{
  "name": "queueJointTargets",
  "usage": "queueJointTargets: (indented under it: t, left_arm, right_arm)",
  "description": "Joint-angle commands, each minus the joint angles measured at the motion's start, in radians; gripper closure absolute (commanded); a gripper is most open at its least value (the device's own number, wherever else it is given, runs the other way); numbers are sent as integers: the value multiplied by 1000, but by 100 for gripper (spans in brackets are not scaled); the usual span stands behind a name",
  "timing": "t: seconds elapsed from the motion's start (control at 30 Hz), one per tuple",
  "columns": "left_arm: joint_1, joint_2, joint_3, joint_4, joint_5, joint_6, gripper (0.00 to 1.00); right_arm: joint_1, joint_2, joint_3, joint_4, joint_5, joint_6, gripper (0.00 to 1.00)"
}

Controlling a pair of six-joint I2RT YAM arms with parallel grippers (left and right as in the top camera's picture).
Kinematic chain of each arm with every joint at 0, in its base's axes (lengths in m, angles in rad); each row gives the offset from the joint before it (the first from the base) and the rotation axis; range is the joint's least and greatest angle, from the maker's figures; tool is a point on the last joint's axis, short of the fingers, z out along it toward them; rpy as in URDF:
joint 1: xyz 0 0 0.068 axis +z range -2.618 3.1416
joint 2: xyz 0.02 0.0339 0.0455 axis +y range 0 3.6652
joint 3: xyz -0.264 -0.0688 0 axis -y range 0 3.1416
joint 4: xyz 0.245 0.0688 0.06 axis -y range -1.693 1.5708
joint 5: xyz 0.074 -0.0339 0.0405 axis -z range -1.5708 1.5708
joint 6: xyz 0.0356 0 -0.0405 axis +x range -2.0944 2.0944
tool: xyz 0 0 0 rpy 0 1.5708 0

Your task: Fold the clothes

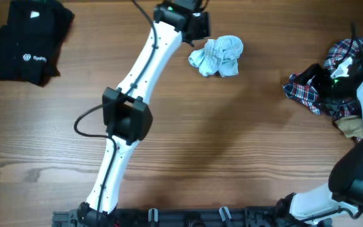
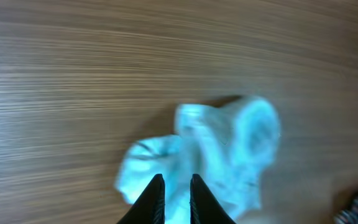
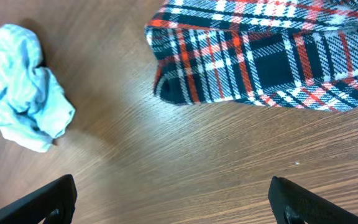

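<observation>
Plaid shirt (image 3: 272, 56) heaped at the right edge, my right gripper (image 3: 171, 186) wide open beside it. Small striped cloth (image 1: 218, 55) bunched near the far edge, my left gripper (image 2: 176, 179) nearly shut, empty. Pinching that wad probably grabs several layers.

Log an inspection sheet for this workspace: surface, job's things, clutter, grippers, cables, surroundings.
Surface: wooden table, bare in the middle.
Job's things: light-blue cloth crumpled at the far side; black garment with a white logo, folded, at the far left; plaid garment heaped at the right edge.
Clutter: nothing seen.
Grippers: left gripper over the light-blue cloth, fingers nearly together, nothing seen pinched; right gripper wide open and empty, near the plaid garment.
Cables: black cable loops beside the left arm.
Surroundings: black rail along the near table edge; nothing else seen.
</observation>
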State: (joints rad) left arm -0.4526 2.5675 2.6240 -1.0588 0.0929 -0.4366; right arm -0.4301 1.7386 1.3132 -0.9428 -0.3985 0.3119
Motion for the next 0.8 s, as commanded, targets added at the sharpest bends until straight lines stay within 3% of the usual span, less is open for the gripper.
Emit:
queueJointTargets:
  t: [0.0,0.03,0.07,0.1,0.13,0.2,0.43,0.77]
  left_arm:
    - [66,8,0,-17,43,-19,89]
    - [75,8,0,-24,82,-5,89]
    - [80,8,0,-31,165,46,81]
    - [80,8,0,-37,217,97,66]
    - [74,8,0,-43,232,137,38]
    - [47,8,0,-64,229,204,30]
    - [-8,65,-2,-55,312,225,28]
    - [-15,178,-2,42,304,251,28]
  right_arm:
    - [-3,-46,1,-1,-21,28,0]
    - [-3,-48,1,0,-21,29,0]
    - [-3,-51,1,1,-21,31,0]
    - [-3,-51,1,4,-21,31,0]
    - [-3,-51,1,4,-21,31,1]
    - [-3,-51,1,4,-21,29,0]
    - [1,-51,1,3,-21,27,0]
    - [1,-52,1,-1,-37,2,1]
